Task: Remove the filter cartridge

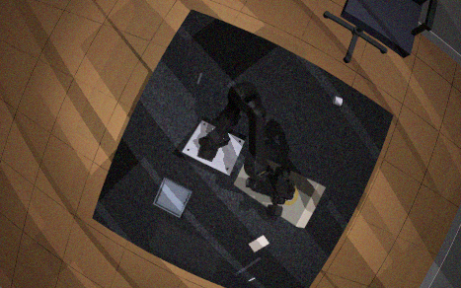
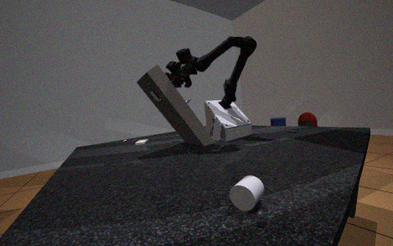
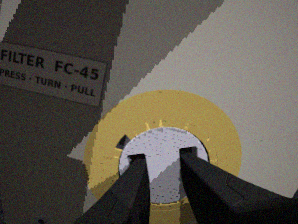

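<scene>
The wrist view shows the round pale filter cartridge (image 3: pixel 160 141) sitting in a yellow ring (image 3: pixel 222 139) on the tilted white service panel (image 3: pixel 253 63) (image 2: pixel 176 109) (image 1: pixel 223 160). My gripper (image 3: pixel 162 160) (image 2: pixel 179 80) (image 1: pixel 210 145) is pressed against the panel face. Its two dark fingers stand in the cartridge's slots and are shut on the strip between them. A label (image 3: pixel 53 72) reads "FILTER FC-45". The grey square tray (image 1: pixel 172 197) lies flat on the table, left of the panel and below it in the overhead view. It is hidden in the side view.
The robot's base block (image 2: pixel 226 120) (image 1: pixel 302 204) stands right behind the panel. A white cylinder (image 2: pixel 247 192) (image 1: pixel 338 101) lies on the table far from the panel. A small white block (image 1: pixel 259 243) (image 2: pixel 141 141) lies near one table edge. An office chair (image 1: pixel 384 20) stands off the table.
</scene>
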